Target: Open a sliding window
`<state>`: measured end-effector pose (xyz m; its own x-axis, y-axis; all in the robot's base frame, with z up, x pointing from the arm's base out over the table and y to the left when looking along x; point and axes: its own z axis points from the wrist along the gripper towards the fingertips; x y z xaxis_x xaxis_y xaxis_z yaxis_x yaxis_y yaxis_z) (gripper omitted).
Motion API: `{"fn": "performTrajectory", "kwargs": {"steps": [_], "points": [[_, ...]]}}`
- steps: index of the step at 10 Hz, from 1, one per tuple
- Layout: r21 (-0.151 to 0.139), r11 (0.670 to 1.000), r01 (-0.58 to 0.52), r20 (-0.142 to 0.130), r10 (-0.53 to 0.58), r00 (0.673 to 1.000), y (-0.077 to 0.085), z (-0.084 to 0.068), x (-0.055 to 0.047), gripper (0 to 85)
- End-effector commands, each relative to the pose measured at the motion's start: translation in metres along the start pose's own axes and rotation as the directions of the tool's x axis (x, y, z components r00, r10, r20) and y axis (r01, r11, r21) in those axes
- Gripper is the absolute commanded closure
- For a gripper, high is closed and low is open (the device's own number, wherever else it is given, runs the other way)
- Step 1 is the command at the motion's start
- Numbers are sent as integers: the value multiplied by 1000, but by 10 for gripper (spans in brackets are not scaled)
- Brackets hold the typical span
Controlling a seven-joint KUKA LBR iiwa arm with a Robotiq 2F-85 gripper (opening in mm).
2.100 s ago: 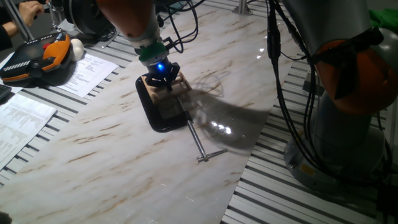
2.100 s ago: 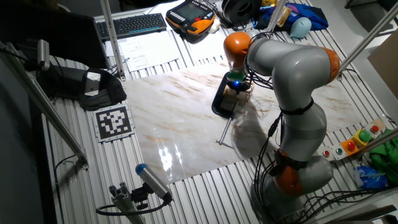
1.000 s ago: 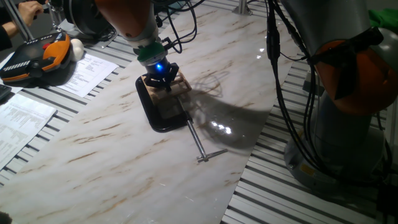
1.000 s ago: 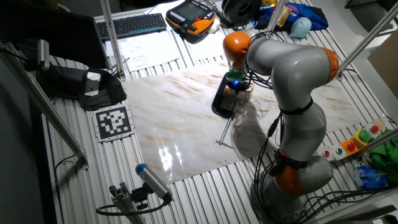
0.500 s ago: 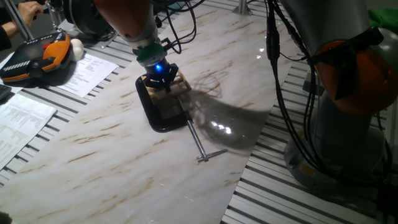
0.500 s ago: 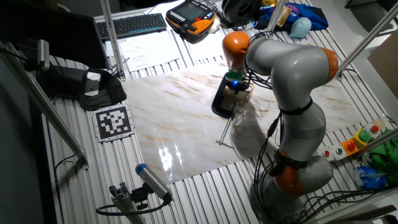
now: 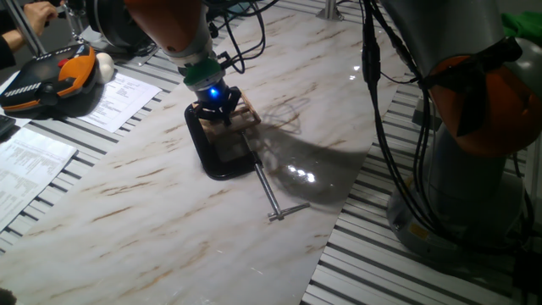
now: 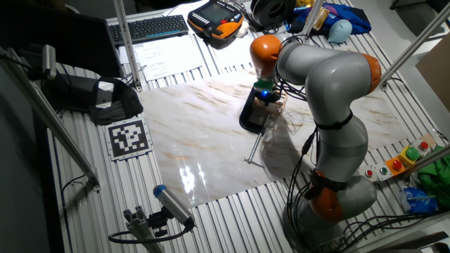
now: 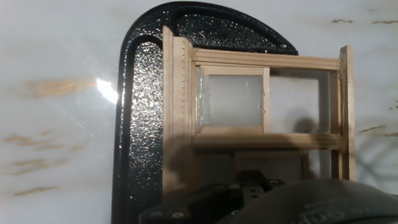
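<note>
Since ~2 s ago my hand has crept slightly up-left in one fixed view, away from the clamp's screw end; window and clamp look unmoved. Sliding window sits in the black C-clamp on the marble surface, clamp screw pointing out toward the near edge. Hand view: tan frame fills the centre, left pane frosted, right opening shows the surface through it, so sash appears to sit at left. Hand is directly over the window's lower rail, w/ its housing covering the bottom of the frame. Fingers are pressed together, but can't tell whether they're on the sash bar. Step, my judgement: engaged at the sash and pushing along the track; opening is underway, not complete. Next: keep force parallel to the rails, low downward load. Risk: thin wood bars, and frame could shift in clamp if push goes off-axis.
</note>
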<state>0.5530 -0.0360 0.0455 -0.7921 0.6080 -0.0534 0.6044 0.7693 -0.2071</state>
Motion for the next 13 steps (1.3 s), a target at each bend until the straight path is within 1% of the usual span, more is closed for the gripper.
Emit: {"fn": "performTrajectory", "kwargs": {"steps": [1, 2, 3, 4, 5, 6, 7, 8, 10, 13], "points": [[1, 1000, 0, -1, 0, 1000, 0, 0, 0, 850], [4, 1000, 1, -3, -1, 1000, -2, -2, -2, 850], [21, 1000, 9, -3, -9, 1000, -9, -7, -5, 850], [30, 999, 18, -1, -18, 1000, -17, -9, -6, 850], [24, 999, 23, -5, -23, 1000, -26, -6, -5, 850], [13, 999, 30, -13, -30, 999, -34, -4, -7, 850], [2, 999, 33, -16, -33, 999, -43, 0, -6, 850], [1, 999, 33, -15, -33, 999, -49, 1, -4, 850], [16, 999, 32, -13, -31, 999, -55, -2, -3, 850], [10, 1000, 17, -12, -17, 1000, -59, 2, -2, 850]]}}
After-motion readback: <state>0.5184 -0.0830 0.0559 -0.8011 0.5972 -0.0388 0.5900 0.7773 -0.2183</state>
